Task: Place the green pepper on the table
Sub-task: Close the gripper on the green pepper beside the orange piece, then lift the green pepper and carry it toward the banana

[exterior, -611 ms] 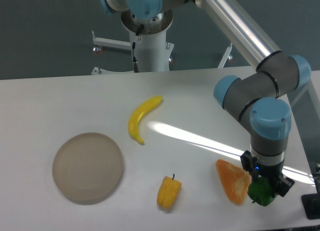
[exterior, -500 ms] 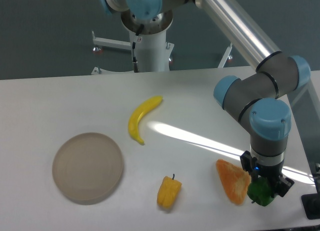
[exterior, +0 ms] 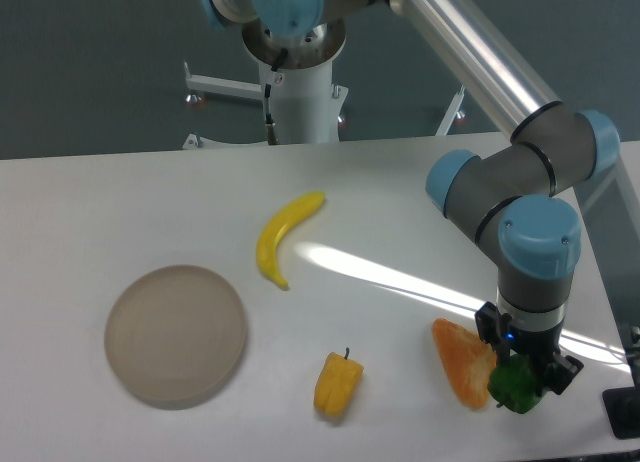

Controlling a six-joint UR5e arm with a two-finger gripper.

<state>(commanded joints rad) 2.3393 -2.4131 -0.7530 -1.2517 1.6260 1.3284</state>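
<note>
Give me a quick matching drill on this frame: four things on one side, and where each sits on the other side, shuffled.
Things:
1. green pepper
2. banana
3. round plate
4. yellow pepper

Places:
A. front left of the table
B. inside the gripper, front right
C. front centre, between plate and orange piece
D. middle of the table, behind the yellow pepper

Pairs: 1-B, 2-D, 3-A, 4-C

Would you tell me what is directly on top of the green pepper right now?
The gripper sits over the green pepper, apparently shut on it. The pepper's top is covered, so the contact is hidden.
</note>
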